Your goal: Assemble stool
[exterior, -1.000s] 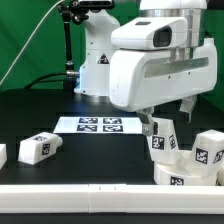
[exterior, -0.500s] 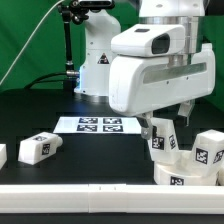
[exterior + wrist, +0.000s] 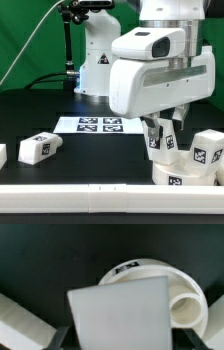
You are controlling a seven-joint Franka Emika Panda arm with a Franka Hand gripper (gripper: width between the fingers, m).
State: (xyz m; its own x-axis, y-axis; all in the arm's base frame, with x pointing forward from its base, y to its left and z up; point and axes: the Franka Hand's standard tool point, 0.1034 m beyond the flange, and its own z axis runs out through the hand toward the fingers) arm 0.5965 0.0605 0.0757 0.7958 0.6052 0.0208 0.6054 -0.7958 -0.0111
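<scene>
My gripper (image 3: 164, 128) is shut on a white block stool leg (image 3: 162, 141) with a black-and-white tag and holds it upright in the round white seat (image 3: 186, 172) at the exterior view's right. In the wrist view the leg (image 3: 125, 314) fills the space between the dark fingers (image 3: 62, 338). The seat (image 3: 150, 272), with a tag and a round socket (image 3: 188, 308), lies right behind it. Another leg (image 3: 208, 150) stands in the seat on the exterior view's right. A third leg (image 3: 38, 148) lies on the left.
The marker board (image 3: 97, 125) lies flat behind the middle of the black table. A long white rail (image 3: 90, 197) runs along the front edge. Another white part (image 3: 2, 155) shows at the far left edge. The arm's base (image 3: 95, 60) stands behind.
The gripper has closed on the leg. The other parts have not moved.
</scene>
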